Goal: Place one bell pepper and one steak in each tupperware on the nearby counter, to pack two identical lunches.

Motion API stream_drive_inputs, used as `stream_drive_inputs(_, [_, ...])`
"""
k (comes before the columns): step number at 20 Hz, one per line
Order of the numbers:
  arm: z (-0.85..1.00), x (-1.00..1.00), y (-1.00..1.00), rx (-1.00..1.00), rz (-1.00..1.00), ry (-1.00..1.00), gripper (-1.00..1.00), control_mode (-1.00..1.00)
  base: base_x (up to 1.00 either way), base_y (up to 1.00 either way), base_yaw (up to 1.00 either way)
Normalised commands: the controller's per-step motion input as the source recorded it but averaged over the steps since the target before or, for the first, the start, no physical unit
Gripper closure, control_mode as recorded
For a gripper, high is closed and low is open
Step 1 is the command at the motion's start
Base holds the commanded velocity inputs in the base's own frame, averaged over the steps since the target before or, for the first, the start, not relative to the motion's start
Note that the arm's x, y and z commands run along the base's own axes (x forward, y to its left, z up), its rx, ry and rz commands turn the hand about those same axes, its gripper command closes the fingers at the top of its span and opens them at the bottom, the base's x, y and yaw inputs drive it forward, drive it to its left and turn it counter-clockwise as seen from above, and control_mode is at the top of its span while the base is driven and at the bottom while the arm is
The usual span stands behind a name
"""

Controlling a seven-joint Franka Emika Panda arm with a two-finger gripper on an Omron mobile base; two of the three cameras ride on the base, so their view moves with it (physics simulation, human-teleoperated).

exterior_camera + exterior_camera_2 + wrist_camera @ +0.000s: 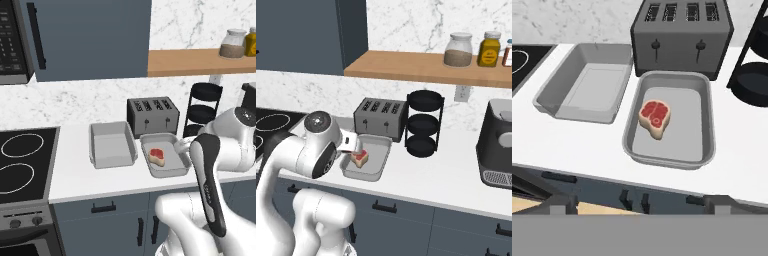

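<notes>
Two shallow light-grey tupperware trays with raised rims and rounded corners sit on the flat white worktop (80,175), side by side and slightly apart. The left tupperware (587,82) is smooth and bare inside; in the left base view it lies next to the black glass stovetop (22,165) with its thin white ring markings. The right tupperware (672,117) holds the steak (655,117), a small lumpy piece with a mottled red face and a pale tan edge, lying flat on the tray floor somewhat left of its middle and clear of the rims. Just behind this tray stands a boxy dark-grey toaster (682,35) with four slots on top and two levers on its front, and to its right a black wire rack (425,122) of three round tiers. The wall behind is white veined marble, and a plain wooden shelf (421,67) above it carries glass jars (458,49). Below the worktop run dark blue-grey drawers (107,222) with black bar handles. The tool (640,205) is released, its two small dark tips spread far apart at the bottom of the hand view with nothing between them. It hangs above the front edge of the worktop, looking down and forward, so the steak lies ahead of and below it, well apart from both tips, roughly centred between them.
</notes>
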Motion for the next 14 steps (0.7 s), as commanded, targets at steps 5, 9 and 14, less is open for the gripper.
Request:
stream_drive_inputs(5, [0.00, -0.95, 0.39, -0.17, -0.01, 0.04, -1.00, -1.00, 0.00, 0.00, 0.00])
stream_drive_inputs(9, [0.00, -0.42, 0.09, -0.06, -0.01, -0.04, -1.00, -1.00, 0.00, 0.00, 0.00])
stream_drive_inputs(14, [0.00, -0.55, -0.02, 0.01, 0.01, -0.24, -1.00, -1.00, 0.00, 0.00, 0.00])
